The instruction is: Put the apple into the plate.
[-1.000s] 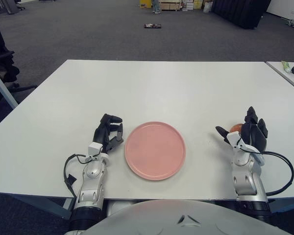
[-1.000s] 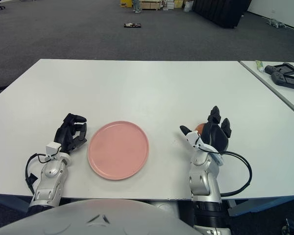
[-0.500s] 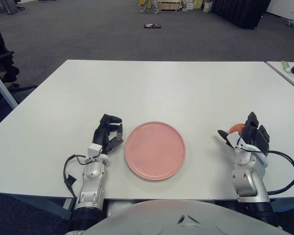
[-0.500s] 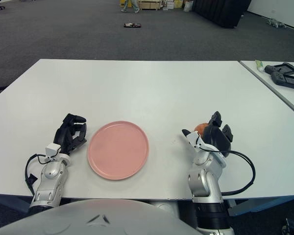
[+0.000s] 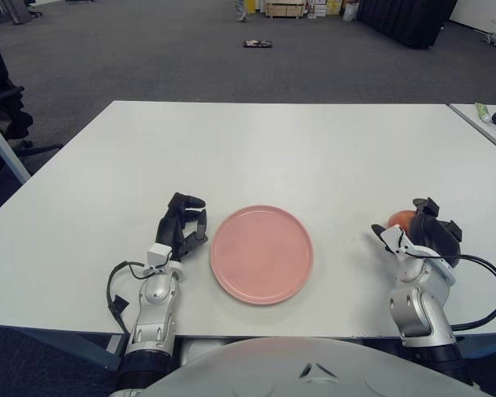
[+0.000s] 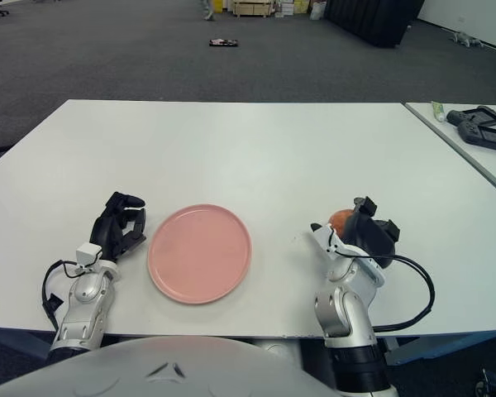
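A pink plate (image 5: 262,254) lies at the front middle of the white table (image 5: 273,149), with nothing in it. The apple (image 5: 400,219), red-orange, sits on the table to the plate's right, mostly hidden behind my right hand (image 5: 413,227). That hand is tipped forward over the apple, its dark fingers (image 5: 436,225) arched over the top and right side and the black thumb (image 5: 383,235) standing off to the left. My left hand (image 5: 190,223) shows just left of the plate, curled and holding nothing.
A second table at the far right carries a black controller (image 6: 479,124) and a small green item (image 6: 437,110). A dark chair (image 5: 0,99) stands off the table's left edge. Grey floor lies beyond the far edge.
My right hand has tipped forward and down, from fingers pointing up to fingers arched over the apple. The apple, the plate and the left hand have not moved.
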You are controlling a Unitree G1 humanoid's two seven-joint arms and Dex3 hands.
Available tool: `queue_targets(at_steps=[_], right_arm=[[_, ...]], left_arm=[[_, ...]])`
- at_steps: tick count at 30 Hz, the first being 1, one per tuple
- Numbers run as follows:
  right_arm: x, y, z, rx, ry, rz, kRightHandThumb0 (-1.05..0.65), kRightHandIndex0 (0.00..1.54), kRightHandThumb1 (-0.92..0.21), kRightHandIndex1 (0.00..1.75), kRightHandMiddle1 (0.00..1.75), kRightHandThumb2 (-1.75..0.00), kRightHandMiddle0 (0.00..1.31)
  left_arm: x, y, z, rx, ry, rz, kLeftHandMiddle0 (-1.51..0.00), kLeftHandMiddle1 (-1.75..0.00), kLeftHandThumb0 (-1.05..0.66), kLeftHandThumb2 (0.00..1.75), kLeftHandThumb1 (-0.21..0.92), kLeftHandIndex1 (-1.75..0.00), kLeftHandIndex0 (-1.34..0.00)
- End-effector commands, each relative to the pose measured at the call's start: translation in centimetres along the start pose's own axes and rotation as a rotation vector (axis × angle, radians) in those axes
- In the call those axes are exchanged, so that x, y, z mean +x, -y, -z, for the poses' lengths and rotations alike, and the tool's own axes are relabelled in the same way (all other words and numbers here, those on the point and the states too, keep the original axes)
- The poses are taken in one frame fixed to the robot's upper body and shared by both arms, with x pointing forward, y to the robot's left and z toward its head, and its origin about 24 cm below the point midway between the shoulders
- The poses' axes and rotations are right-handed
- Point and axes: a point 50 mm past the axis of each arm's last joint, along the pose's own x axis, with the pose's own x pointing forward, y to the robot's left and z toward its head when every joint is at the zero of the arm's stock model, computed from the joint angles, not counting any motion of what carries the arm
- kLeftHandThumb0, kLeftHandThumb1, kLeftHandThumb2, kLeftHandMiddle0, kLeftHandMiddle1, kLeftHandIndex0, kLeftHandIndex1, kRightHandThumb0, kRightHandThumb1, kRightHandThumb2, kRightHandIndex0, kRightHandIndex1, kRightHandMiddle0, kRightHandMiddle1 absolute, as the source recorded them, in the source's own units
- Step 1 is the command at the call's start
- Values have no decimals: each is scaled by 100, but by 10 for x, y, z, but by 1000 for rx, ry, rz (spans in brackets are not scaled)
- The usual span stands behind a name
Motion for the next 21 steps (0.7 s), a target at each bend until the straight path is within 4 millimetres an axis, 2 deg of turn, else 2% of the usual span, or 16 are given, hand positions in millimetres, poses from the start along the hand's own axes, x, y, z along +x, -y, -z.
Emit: queue_targets(at_steps=[1,5,10,13,15,21], right_arm=[[2,6,0,-43,8,60,-70,1,-44,144,160,-98,3],[2,7,2,-49,4,75,-65,2,-38,155,170,-104,7],[3,9,4,-58,-9,91,-61,4,-33,165,174,-108,15],[3,11,5,-64,-20,105,-59,5,-31,170,174,-110,25],[3,13,5,-68,-31,120,-51,6,-35,173,172,-115,44],[1,18,6,-82,-60,171,-48,15,-33,174,172,-125,58]], left_arm=[[-8,-5,18,2,-98,-14,-58,-175,-39,89,66,-175,-35],[-8,-5,18,1,-93,-16,-58,-175,-39,89,66,-175,-36],[-8,-5,18,-3,-86,-18,-58,-175,-39,90,65,-175,-36],[-8,-5,18,-6,-83,-18,-58,-175,-39,90,65,-175,-36],[-8,-6,18,-8,-80,-19,-57,-175,-39,90,65,-175,-36],[-8,-8,19,-14,-78,-22,-57,-175,-39,90,65,-175,-36]])
